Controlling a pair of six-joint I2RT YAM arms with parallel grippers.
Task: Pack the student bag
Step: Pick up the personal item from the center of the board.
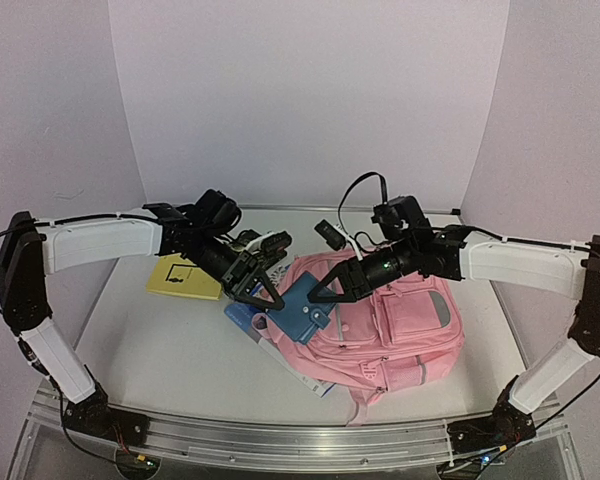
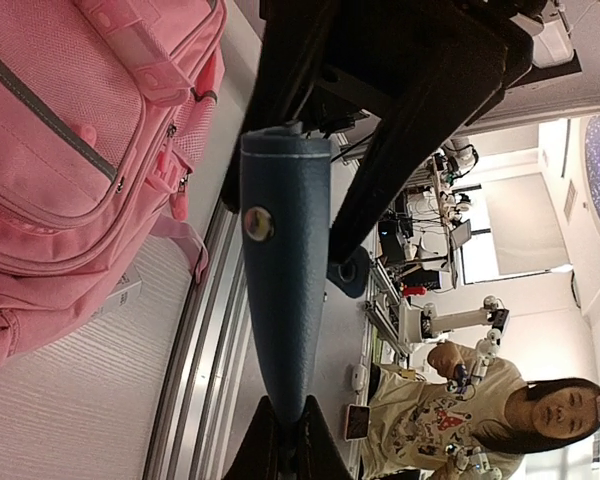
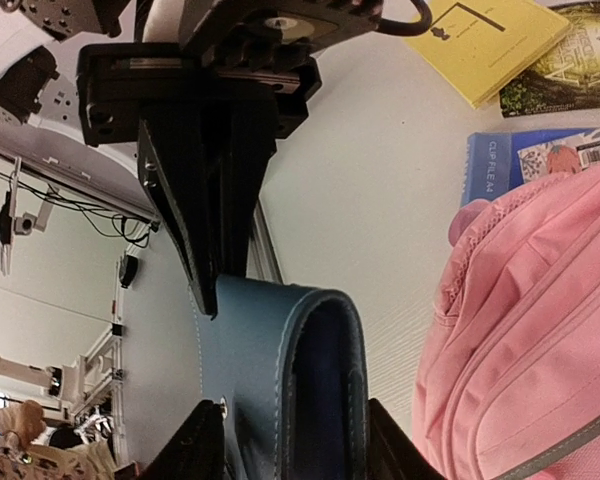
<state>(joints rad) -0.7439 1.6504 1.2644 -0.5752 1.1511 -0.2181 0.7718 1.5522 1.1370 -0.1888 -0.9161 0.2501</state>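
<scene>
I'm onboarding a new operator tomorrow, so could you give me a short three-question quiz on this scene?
1. True or false: the left tool and the right tool both grip the blue case.
2. Where is the yellow book? A) on the table, left of the student bag; B) on top of the bag; C) inside the right tool.
3. Fill in: in the top view, the blue case is held at the bag's ___ edge (left or right).
Key: 1 false; 2 A; 3 left.
</scene>
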